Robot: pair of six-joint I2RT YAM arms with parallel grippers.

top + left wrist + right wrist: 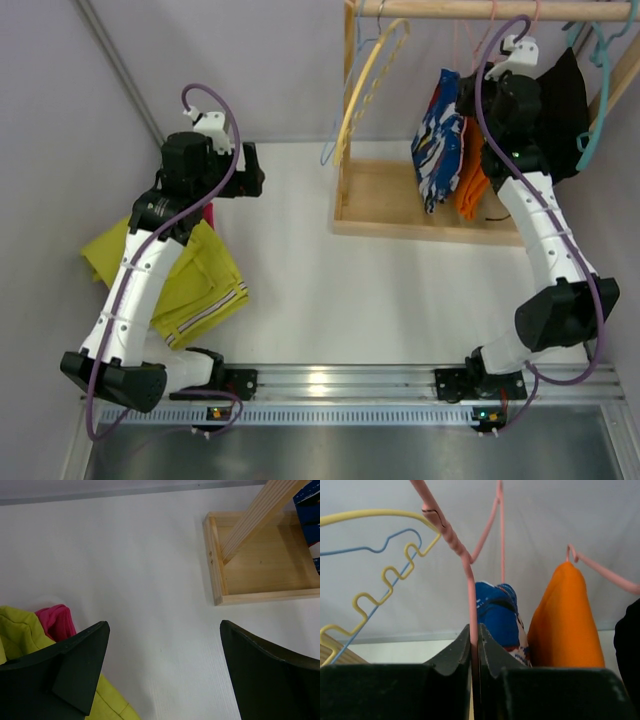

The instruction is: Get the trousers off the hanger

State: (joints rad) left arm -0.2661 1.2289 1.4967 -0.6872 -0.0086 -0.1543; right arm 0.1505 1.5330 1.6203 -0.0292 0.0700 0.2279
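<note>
Your right pincer (475, 632) is clamped on the pink hanger (468, 567), jaws pressed together around its wire. The blue patterned trousers (497, 612) hang just behind that wire, beside an orange garment (565, 620), up on the wooden rack (400, 205). Your left pincer (164, 630) hangs over the table (125, 555), jaws wide apart and gripping nothing, with a yellow garment (20, 625) lying near it.
</note>
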